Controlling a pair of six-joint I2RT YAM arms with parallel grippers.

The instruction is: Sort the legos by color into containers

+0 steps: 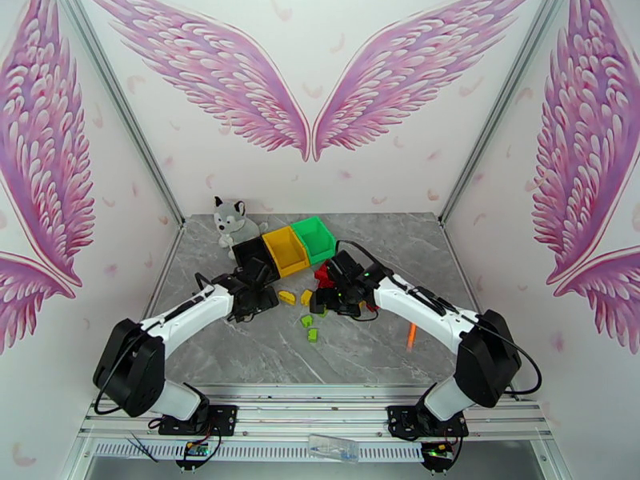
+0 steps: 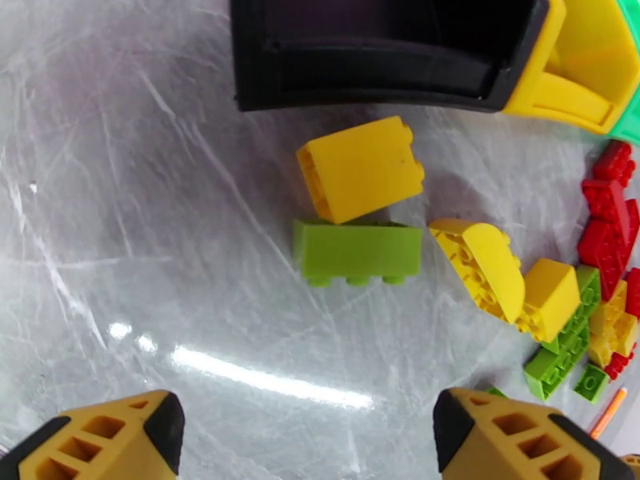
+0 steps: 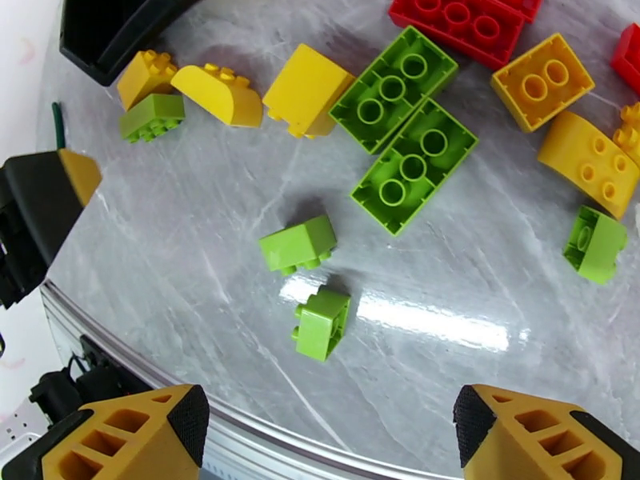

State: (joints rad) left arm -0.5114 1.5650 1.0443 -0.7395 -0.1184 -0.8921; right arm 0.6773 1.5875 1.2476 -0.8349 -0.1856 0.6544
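The black bin [image 1: 254, 256], yellow bin [image 1: 286, 250] and green bin [image 1: 314, 238] stand joined in a row at mid-table. Legos lie scattered in front of them. My left gripper [image 2: 308, 430] is open and holds nothing; ahead of it a yellow brick [image 2: 360, 168] leans on a green brick [image 2: 358, 251] just before the black bin [image 2: 384, 50]. My right gripper [image 3: 332, 434] is open and bare too, above two small green bricks [image 3: 300, 244] [image 3: 322, 322]. Beyond them lie two larger green bricks [image 3: 392, 90], a red brick [image 3: 460, 22] and yellow bricks [image 3: 544, 80].
A plush husky [image 1: 232, 222] sits behind the black bin. A thin orange stick [image 1: 410, 335] lies on the table under the right forearm. In the right wrist view the left gripper's finger [image 3: 40, 210] is at the left, and the table's near edge [image 3: 240, 426] runs along the bottom.
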